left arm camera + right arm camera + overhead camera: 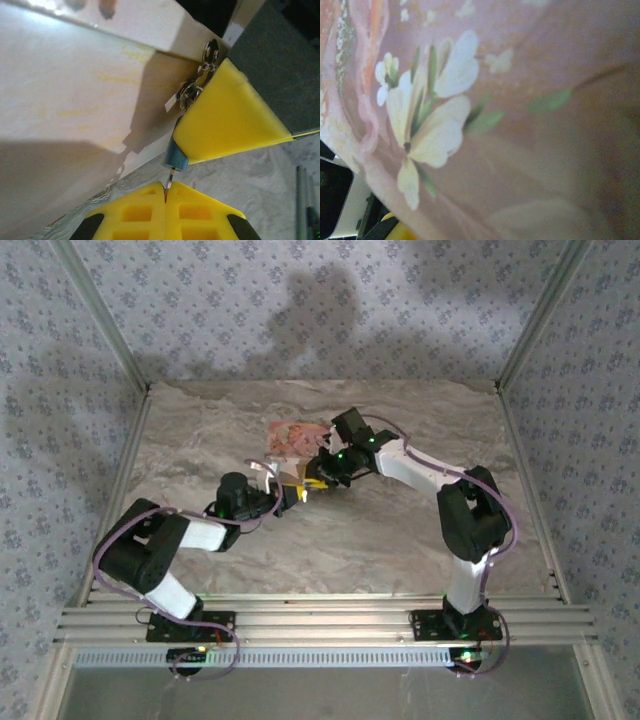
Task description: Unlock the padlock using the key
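Currently the flat pink flower-illustrated box (295, 437) is lying on the grey marbled table (400, 540), showing nothing of its contents. The small blue padlock is sitting just beside it, held in the right gripper (318, 478), whose finger spacing I cannot tell. The left gripper (165, 192) is pinching, fingers fully together, the tiny metal key (176, 159), which is touching the padlock's lower end.

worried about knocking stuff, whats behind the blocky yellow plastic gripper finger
The flat pink illustrated box lies right behind the right gripper's yellow finger, with small metal rings between them. The finger hides part of the box's near side.
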Motion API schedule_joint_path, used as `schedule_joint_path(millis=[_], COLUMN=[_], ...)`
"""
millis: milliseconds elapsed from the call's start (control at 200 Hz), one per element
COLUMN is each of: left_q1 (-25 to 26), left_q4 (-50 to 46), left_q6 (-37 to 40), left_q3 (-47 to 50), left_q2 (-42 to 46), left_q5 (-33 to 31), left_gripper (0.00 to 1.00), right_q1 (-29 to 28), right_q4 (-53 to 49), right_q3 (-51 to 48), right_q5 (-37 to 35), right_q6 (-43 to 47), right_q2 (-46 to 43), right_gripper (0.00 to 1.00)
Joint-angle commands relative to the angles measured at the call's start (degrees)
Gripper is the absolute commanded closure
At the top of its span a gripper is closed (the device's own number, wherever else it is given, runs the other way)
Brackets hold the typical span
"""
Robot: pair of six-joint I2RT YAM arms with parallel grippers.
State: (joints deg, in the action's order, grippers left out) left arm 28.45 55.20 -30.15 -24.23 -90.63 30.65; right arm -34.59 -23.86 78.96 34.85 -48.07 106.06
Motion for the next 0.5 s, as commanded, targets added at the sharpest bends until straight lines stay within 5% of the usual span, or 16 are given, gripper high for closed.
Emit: schedule_joint_path(millis=[0,325,495], left_q1=[3.1,7.09,7.22], left_q4=[3.04,7.62,2.49], left_q6=[6.02,6.31,9.82], left_q3=[-2.21,5.04,6.46], left_q2=[1.3,-3.51,-1.07], left_q5=[-0.96,-6.68,-7.96], left_gripper=[1.0,1.0,1.0], right_q1=[-2.18,-4.04,-6.5], right_q4=[0.9,6.07,9.58], right_q3=[-2.96,-10.13,-12.97], right_q5=[2.6,-4.27,-7.53], right_q6=[-1.29,-3.41,-5.09], right_q2=[-0.58,-1.78,-0.61], right_gripper=[0.99,0.92,0.82])
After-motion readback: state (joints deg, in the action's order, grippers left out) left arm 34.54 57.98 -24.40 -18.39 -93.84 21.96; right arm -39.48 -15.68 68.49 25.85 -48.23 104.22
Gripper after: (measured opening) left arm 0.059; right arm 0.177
